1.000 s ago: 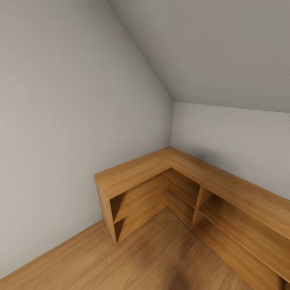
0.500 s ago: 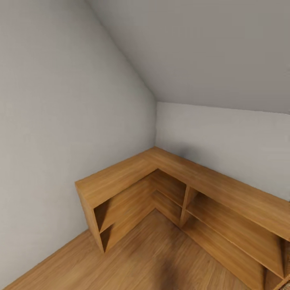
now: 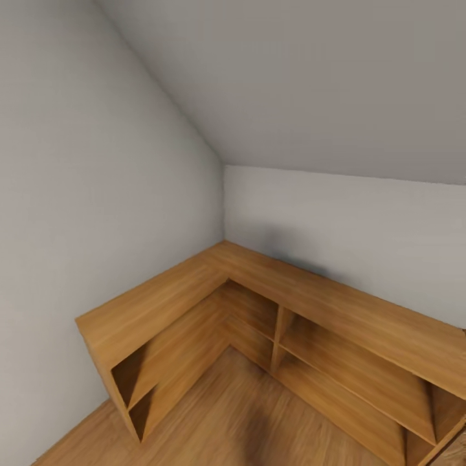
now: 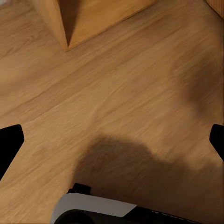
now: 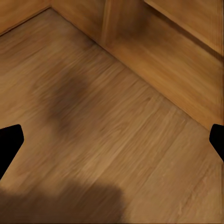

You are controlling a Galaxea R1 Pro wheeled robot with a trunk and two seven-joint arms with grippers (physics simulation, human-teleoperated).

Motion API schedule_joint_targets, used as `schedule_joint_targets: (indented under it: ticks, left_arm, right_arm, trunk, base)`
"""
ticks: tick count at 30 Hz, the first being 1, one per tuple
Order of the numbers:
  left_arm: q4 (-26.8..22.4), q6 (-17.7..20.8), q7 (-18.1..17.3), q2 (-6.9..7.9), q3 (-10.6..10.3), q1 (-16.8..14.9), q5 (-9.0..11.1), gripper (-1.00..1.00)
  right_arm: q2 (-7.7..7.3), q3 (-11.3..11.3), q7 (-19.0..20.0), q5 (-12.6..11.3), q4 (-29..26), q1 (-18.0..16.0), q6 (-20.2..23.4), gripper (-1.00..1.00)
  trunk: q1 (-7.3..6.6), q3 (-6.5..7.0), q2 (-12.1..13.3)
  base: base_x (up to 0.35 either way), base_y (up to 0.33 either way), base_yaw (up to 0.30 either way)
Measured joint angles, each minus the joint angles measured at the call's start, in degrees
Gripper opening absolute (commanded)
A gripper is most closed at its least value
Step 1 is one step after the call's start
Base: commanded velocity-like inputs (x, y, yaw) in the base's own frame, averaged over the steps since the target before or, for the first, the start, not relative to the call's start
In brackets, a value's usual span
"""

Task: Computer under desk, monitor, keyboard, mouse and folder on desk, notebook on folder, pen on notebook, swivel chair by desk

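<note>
Both pincers hang spread wide above a bare wooden floor (image 4: 116,84). On the left gripper (image 4: 112,135), only the black fingertips (image 4: 9,142) show, at opposite edges of the left wrist view, with warm, grained planks between them. Below it a soft dark shadow lies on the boards, near a white and black rounded part of the robot (image 4: 93,210). Beyond the fingers stands the end panel of a wooden shelf unit (image 4: 60,21). On the right gripper (image 5: 112,137), the black fingertips (image 5: 9,140) sit equally far apart, over the same floor. Ahead of them runs the unit's lower shelving, split by an upright divider (image 5: 109,21). From the head view, that L-shaped, open-fronted unit (image 3: 259,285) fills a corner between plain grey walls (image 3: 97,194).
</note>
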Motion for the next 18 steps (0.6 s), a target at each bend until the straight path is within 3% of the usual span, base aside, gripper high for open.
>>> schedule_joint_targets:
  ticks: [18]
  left_arm:
    - [0.0,0.02,0.06,0.0,0.15,0.0,0.0,1.0]
  right_arm:
    - [0.0,0.01,0.0,0.01,0.0,-0.02,-0.08,1.0]
  trunk:
    - [0.03,0.0,0.01]
  base:
    - [0.037,0.0,-0.255]
